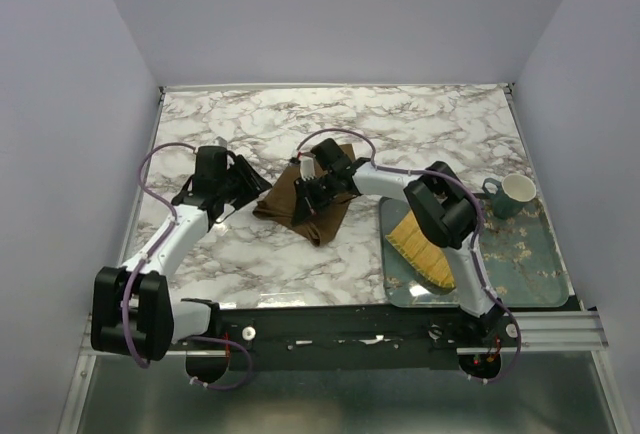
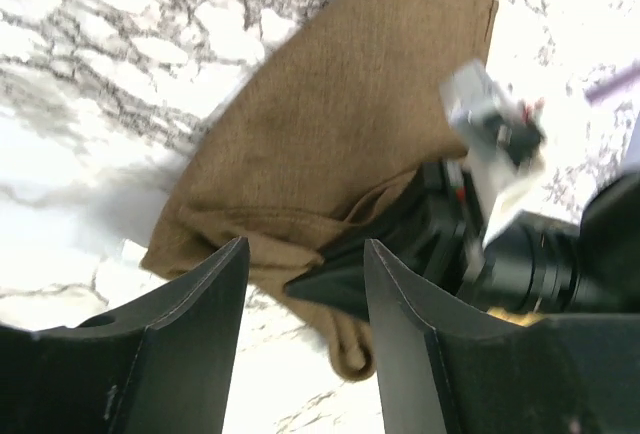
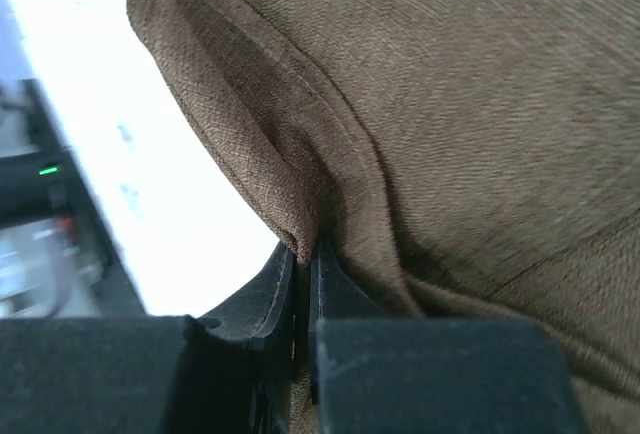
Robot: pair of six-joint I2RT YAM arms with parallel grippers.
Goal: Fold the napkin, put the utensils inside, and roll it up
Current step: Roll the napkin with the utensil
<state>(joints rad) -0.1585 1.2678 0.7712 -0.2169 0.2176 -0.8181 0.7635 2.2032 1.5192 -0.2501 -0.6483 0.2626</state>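
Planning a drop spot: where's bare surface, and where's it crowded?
Free: marble between napkin and the table's far edge; marble between napkin and arm bases; tray's right half, near side of the mug. Crowded: centre, left gripper and right gripper at the napkin; tray's left, under the yellow mat.

The soft brown napkin [image 1: 300,206] lies folded and bunched up in the middle of the table [image 1: 400,124]. One sewn edge is pulled up.
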